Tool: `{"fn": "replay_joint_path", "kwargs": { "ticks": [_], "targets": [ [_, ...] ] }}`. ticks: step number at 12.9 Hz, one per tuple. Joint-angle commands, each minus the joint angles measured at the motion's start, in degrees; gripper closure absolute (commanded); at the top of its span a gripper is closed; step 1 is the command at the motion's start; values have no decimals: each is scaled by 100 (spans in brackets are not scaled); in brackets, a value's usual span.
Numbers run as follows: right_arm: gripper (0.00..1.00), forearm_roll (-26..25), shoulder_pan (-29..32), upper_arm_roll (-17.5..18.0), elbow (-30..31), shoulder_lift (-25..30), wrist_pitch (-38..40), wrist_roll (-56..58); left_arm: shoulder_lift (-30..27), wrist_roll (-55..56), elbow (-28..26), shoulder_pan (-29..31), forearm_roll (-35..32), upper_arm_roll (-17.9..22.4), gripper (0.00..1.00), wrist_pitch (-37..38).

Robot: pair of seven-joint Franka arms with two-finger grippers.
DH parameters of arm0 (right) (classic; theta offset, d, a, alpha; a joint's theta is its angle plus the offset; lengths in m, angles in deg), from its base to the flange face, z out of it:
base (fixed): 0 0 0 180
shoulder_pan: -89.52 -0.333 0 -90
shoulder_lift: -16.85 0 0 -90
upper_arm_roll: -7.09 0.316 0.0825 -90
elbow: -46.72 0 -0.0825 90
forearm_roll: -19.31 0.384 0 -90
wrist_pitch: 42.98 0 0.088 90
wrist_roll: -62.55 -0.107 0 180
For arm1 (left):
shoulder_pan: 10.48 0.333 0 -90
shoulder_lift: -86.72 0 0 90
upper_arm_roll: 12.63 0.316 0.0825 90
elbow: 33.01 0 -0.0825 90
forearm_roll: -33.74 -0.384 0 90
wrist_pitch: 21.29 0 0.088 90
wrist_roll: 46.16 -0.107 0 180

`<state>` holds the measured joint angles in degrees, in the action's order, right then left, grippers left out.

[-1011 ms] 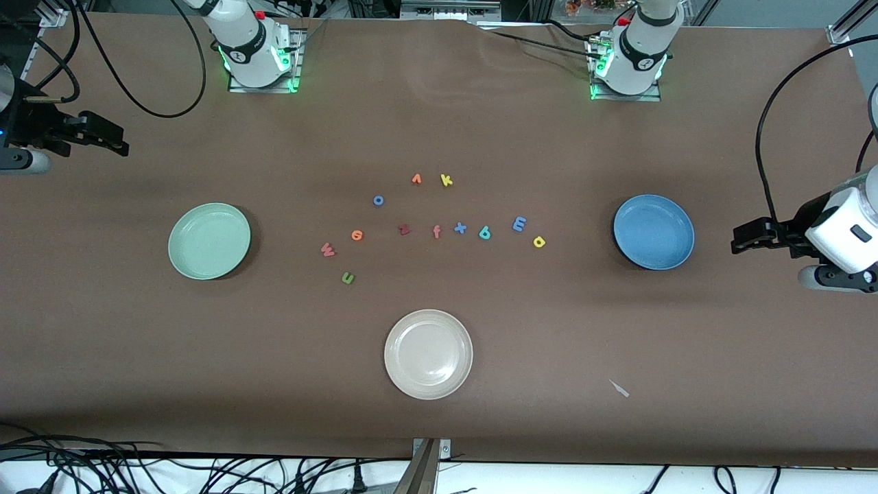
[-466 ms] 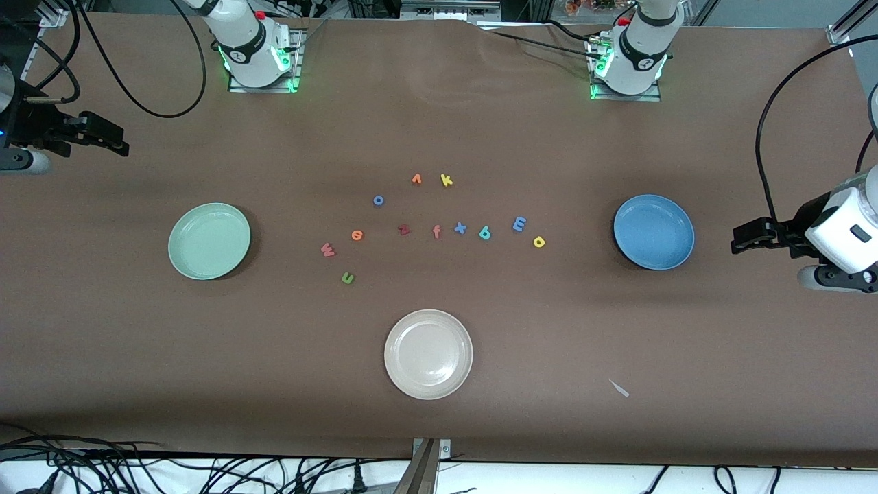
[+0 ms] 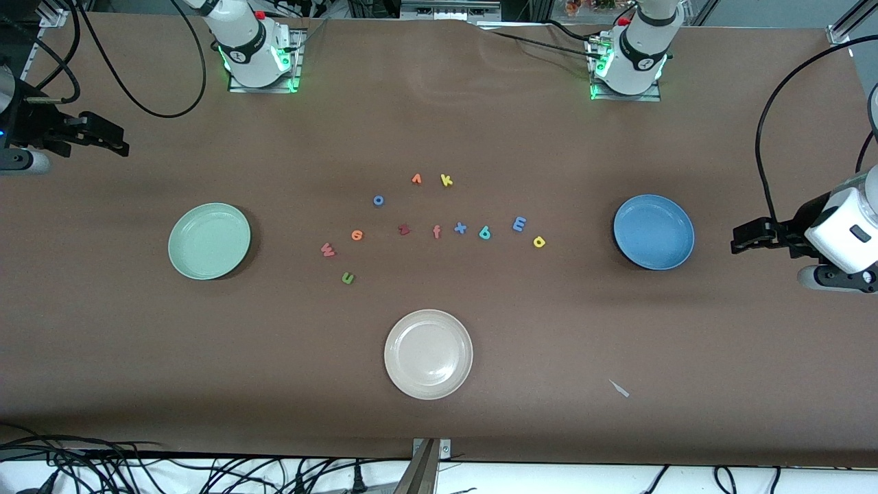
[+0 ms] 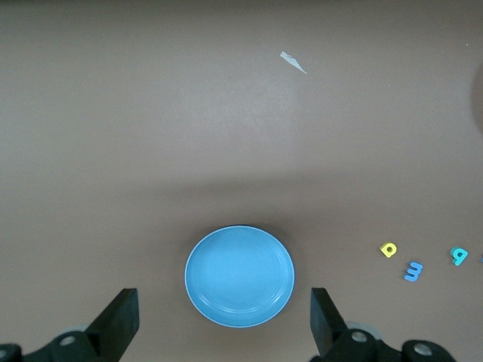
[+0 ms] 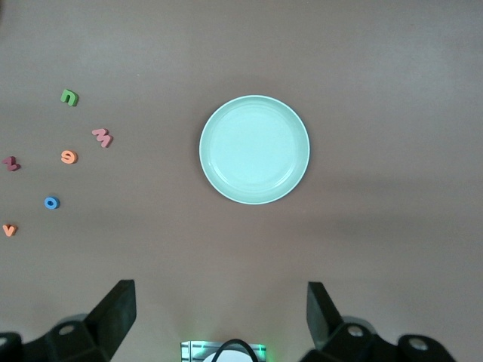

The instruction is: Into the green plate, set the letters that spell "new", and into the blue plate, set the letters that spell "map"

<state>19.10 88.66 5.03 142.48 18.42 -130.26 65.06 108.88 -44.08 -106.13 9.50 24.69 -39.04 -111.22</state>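
The left arm's black two-finger gripper (image 3: 739,238) hangs in the air at the left arm's end of the table, its fingers (image 4: 121,320) spread wide with nothing between them. The right arm's black two-finger gripper (image 3: 116,140) hangs likewise at the right arm's end, fingers (image 5: 117,309) spread wide and empty. Both white arms wait, wrists raised above the tabletop.

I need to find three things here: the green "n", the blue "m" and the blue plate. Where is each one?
green "n" (image 3: 348,278): front view, middle of the letter.
blue "m" (image 3: 519,224): front view, middle of the letter.
blue plate (image 3: 653,232): front view, bare middle of the plate's floor.
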Motion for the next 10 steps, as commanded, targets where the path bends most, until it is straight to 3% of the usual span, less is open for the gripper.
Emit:
{"fn": "replay_joint_path", "kwargs": {
  "ticks": [1, 10],
  "targets": [
    [0, 100, 34, -5, -154, -52, 133, 22, -133, -128, -115, 50, 70, 13, 0, -7],
    [0, 100, 34, -5, -163, -60, 326, -13, -125, -120, -124, 50, 70, 13, 0, -7]
  ]
}}
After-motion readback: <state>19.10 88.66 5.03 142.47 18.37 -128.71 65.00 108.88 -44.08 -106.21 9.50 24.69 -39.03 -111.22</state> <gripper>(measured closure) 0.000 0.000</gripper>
